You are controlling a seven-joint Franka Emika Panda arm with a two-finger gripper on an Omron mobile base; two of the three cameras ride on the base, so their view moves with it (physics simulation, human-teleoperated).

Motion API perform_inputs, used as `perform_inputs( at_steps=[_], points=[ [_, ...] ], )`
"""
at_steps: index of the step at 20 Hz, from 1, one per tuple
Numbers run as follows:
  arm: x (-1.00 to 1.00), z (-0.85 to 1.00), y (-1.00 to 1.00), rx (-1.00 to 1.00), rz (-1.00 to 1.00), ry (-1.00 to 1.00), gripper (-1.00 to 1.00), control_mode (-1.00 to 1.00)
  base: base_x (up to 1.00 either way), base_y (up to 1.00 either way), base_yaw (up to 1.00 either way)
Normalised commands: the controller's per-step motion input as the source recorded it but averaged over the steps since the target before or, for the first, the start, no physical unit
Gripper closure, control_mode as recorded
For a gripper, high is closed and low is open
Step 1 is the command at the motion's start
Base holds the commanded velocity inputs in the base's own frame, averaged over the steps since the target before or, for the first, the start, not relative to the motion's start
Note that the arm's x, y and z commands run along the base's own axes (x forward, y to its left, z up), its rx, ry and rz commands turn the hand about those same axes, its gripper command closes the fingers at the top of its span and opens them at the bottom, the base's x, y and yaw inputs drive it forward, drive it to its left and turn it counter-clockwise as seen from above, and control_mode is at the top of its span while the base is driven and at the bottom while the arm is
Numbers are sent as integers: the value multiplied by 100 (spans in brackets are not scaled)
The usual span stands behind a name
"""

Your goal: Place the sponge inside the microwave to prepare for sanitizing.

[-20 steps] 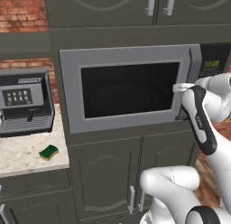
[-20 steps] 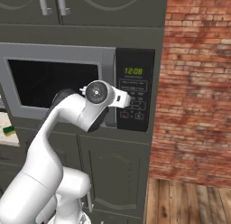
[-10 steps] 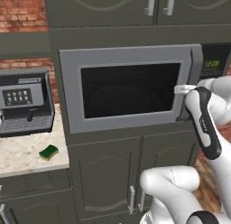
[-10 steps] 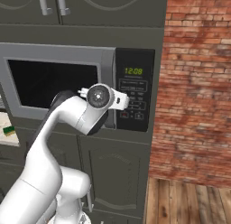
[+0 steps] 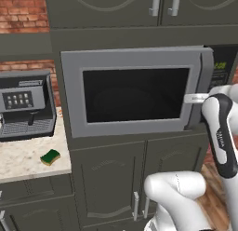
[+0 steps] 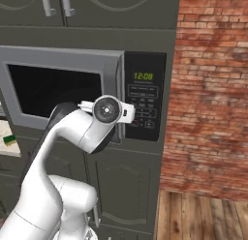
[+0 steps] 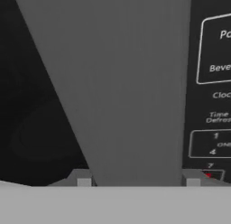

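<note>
One sponge [image 5: 50, 156] lies half cut off in the right base view.

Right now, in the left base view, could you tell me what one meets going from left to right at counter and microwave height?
Coffee machine → sponge on the counter → microwave door → keypad panel.

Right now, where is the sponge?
In the left base view, the sponge lies on the counter, left of the microwave and in front of the coffee machine.
</note>
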Motion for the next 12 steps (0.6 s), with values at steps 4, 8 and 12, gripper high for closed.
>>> perform_inputs(
  at_steps=[4,8,12],
  points=[
    [-41,-2,54,0,0,8,100,-100,0,0,0],
    [-45,0,53,0,0,9,100,-100,0,0,0],
    [-49,0,48,0,0,9,100,-100,0,0,0]
  ],
)
